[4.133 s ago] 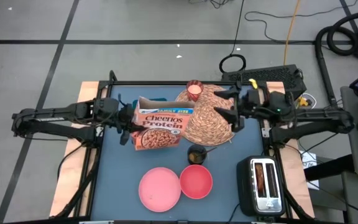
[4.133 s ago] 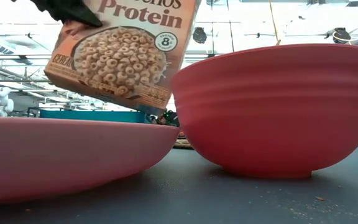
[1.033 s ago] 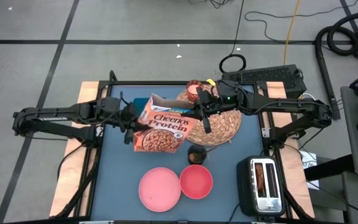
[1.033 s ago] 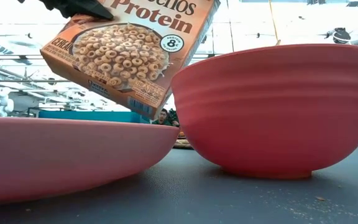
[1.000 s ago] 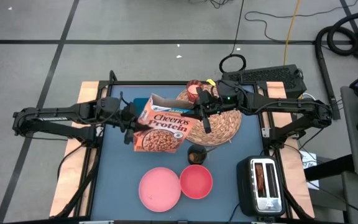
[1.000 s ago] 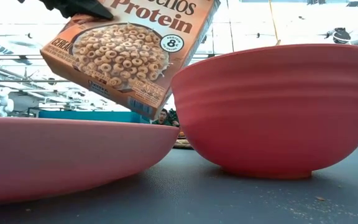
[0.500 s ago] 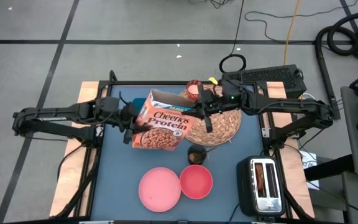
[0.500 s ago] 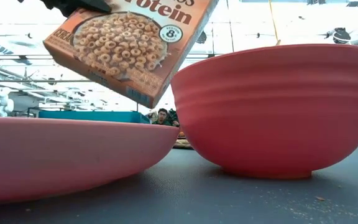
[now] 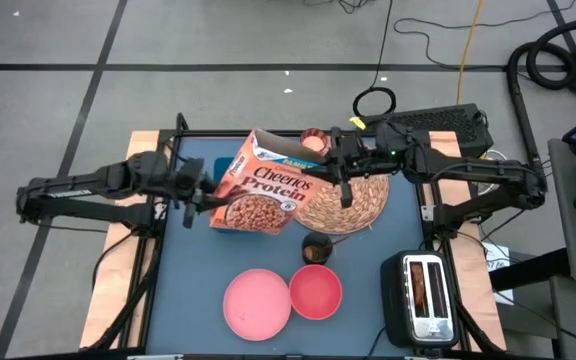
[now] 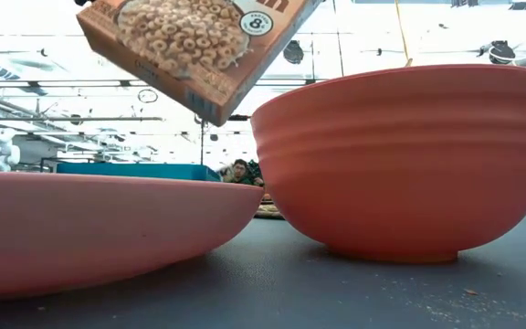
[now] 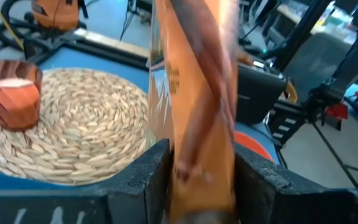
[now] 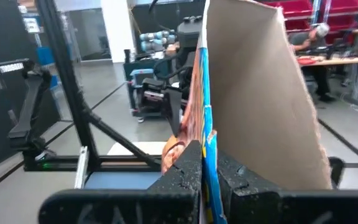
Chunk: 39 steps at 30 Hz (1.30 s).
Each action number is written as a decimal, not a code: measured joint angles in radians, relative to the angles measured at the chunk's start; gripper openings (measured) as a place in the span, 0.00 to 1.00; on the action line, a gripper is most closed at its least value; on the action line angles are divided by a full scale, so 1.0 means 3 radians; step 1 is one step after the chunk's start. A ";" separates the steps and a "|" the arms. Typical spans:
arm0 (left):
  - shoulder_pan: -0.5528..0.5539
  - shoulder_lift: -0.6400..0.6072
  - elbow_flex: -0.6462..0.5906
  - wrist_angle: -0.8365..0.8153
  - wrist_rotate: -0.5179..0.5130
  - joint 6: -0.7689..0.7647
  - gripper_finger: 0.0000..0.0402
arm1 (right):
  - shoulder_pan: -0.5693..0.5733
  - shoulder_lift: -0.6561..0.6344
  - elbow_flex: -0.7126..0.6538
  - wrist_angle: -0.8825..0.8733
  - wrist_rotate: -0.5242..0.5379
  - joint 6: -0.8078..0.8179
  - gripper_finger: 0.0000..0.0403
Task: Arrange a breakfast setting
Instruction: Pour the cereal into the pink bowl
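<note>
The orange Cheerios Protein box hangs tilted above the table's middle, its open top end toward the far edge; the low view shows its lower corner high up. My left gripper is part open around its lower left end. My right gripper is shut on a top flap. The round woven placemat lies flat right of the box, and the candle glass stands at its far edge. The pink plate and coral-red bowl rest near the front. A small dark cup lies by the placemat. My left gripper has the box's narrow lower end between its two fingers, one on each broad face. The fingers come level from the table's left. The box is lifted clear and tilted. My right gripper pinches the thin edge of an open top flap between its shut fingers. It comes roughly level from the table's right. The flap stands up past the fingers.
A toaster stands at the front right corner. A dark keyboard-like case lies beyond the far right edge. The blue table top shows bare at the front left.
The box has risen and turned about: its open top end has swung toward the far edge, and its lower corner has climbed in the low view. My right gripper has gone a little toward the left to the flap, and my left gripper has gone slightly up.
</note>
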 joint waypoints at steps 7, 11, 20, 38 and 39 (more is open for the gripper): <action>0.0000 -0.0212 0.0000 -0.0016 -0.0023 0.0000 0.38 | -0.0013 -0.0126 0.0000 0.0004 0.0026 -0.0061 0.00; 0.0000 -0.0289 0.0000 -0.0060 -0.0023 0.0000 0.38 | -0.0013 -0.0177 0.0000 -0.0003 0.0032 -0.0065 0.00; 0.0001 -0.0447 -0.0004 -0.0770 -0.0251 0.0079 0.38 | -0.0025 -0.0312 0.0003 0.0052 0.0048 -0.0076 0.00; 0.0001 -0.0485 -0.0004 -0.1448 -0.0412 -0.0062 0.38 | -0.0024 -0.0490 0.0001 0.0091 0.0469 -0.0433 0.00; 0.0001 -0.0469 -0.0004 -0.1447 -0.0412 -0.0063 0.38 | -0.0024 -0.0488 0.0001 0.0091 0.0492 -0.0465 0.00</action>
